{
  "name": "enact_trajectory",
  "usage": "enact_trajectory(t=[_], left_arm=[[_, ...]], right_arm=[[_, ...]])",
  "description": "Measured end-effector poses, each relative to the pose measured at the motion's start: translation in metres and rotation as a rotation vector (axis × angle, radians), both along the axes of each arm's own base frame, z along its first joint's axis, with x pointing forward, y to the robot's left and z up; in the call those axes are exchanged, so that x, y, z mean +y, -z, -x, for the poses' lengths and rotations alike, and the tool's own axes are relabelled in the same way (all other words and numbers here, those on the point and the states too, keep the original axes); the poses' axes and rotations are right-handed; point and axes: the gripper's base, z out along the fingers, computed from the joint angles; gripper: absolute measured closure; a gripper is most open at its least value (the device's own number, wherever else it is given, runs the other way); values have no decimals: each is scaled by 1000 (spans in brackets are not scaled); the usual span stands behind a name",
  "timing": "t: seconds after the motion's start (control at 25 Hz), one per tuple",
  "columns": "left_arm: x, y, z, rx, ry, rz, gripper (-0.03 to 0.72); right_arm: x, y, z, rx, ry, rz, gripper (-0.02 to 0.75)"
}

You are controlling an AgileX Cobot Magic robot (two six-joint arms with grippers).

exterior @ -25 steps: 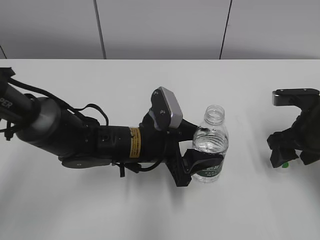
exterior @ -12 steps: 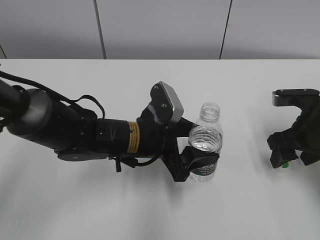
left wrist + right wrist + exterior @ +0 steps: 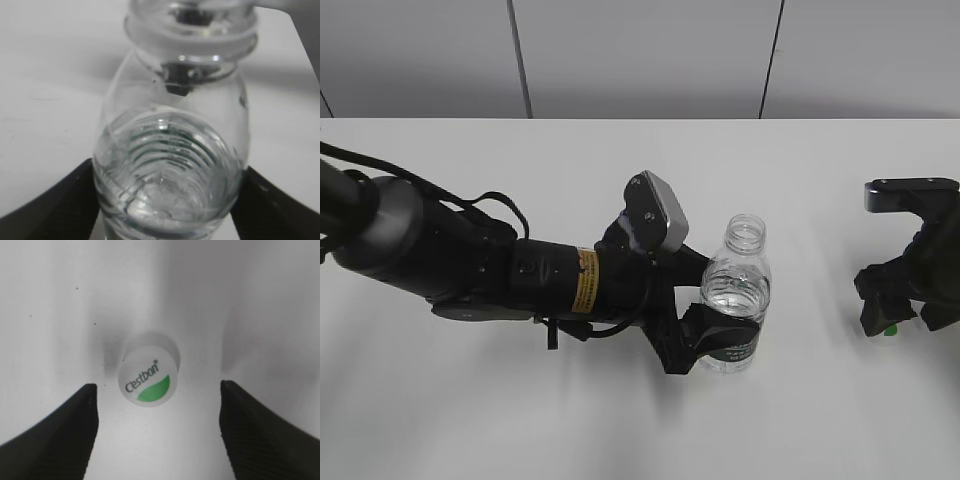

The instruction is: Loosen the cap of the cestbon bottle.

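Note:
The cestbon bottle (image 3: 737,295) stands near the table's middle, clear and ribbed with a dark green label, its threaded neck open and capless. My left gripper (image 3: 720,345) is open around its lower body; in the left wrist view the bottle (image 3: 172,165) fills the space between both black fingers (image 3: 55,200). The cap (image 3: 147,377), white with a green mark and "Cestbon" lettering, lies on the table between the spread fingers of my right gripper (image 3: 157,432), touching neither. In the exterior view my right gripper (image 3: 900,315) is open at the right edge, low over the cap (image 3: 890,329).
The white table (image 3: 620,430) runs wide around both arms. The left arm (image 3: 470,270) lies low across the left half. A grey panelled wall (image 3: 640,60) stands behind the far edge.
My left gripper shifted the bottle slightly left and back, then right and toward the front. The right gripper has stayed still over the cap.

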Motion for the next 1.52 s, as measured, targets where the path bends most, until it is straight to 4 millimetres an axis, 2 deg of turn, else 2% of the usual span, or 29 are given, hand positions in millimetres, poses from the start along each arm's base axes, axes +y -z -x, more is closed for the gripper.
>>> enact_trajectory(t=[0.4, 0.84, 1.12, 1.28, 1.52], left_arm=[[11, -8, 0, 0, 13, 2, 79], [50, -7, 10, 44, -28, -47, 80], [68, -22, 10, -14, -63, -118, 99], [82, -35, 1, -71, -198, -261, 104], [123, -48, -14, 22, -621, -504, 105]], right_arm=[[0, 0, 0, 3, 0, 0, 163], [0, 0, 0, 3, 2, 0, 163], [0, 0, 0, 1, 0, 0, 162], [0, 0, 0, 2, 0, 0, 162], [0, 0, 0, 2, 0, 0, 162]])
